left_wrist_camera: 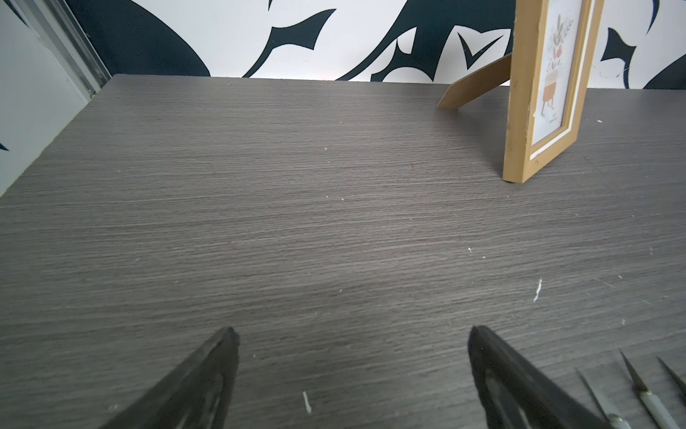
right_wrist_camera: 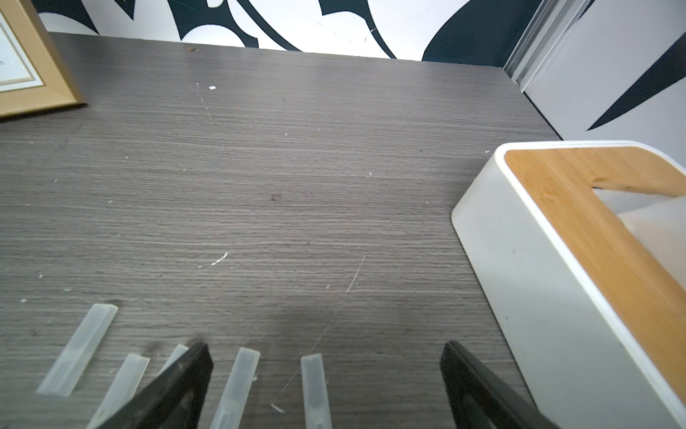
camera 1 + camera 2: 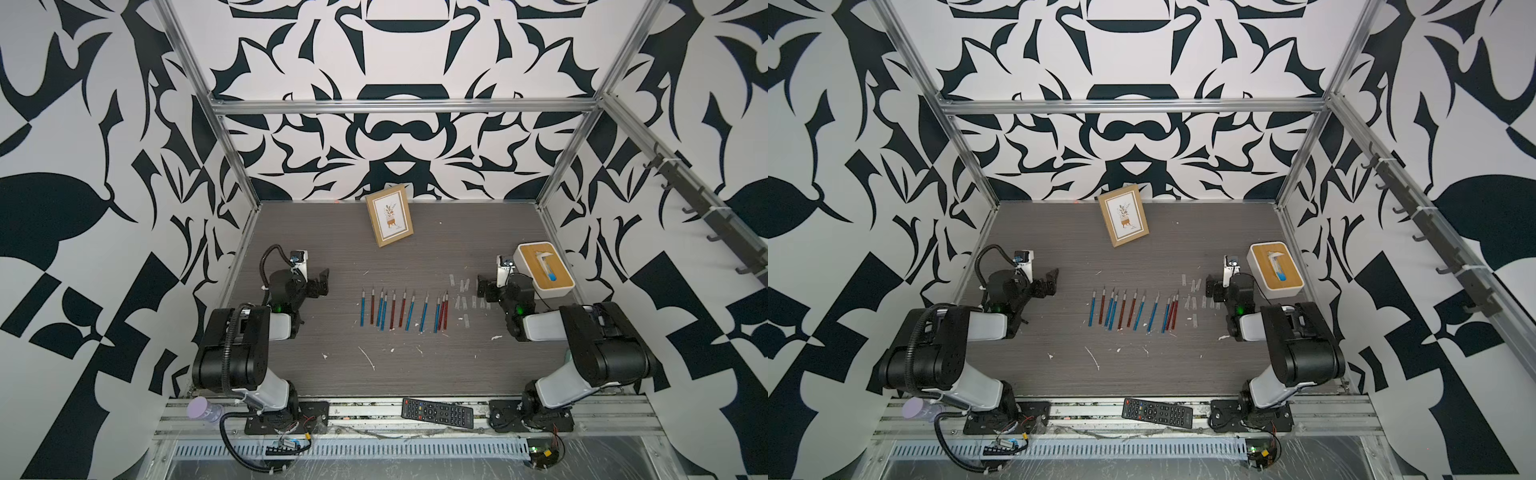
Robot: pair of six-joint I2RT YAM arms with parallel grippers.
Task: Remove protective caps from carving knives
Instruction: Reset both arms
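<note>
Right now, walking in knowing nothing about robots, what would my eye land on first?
The bold black-and-white patterned walls all round would grab you first. Then, in the middle of the grey table, a neat row of blue and red carving knives, with loose protective caps scattered beside it near the open right gripper. A small wooden picture frame stands at the back.

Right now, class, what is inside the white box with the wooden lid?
Through the slot in the lid, the box shows whitish material and a blue bit. The lid covers the rest.
</note>
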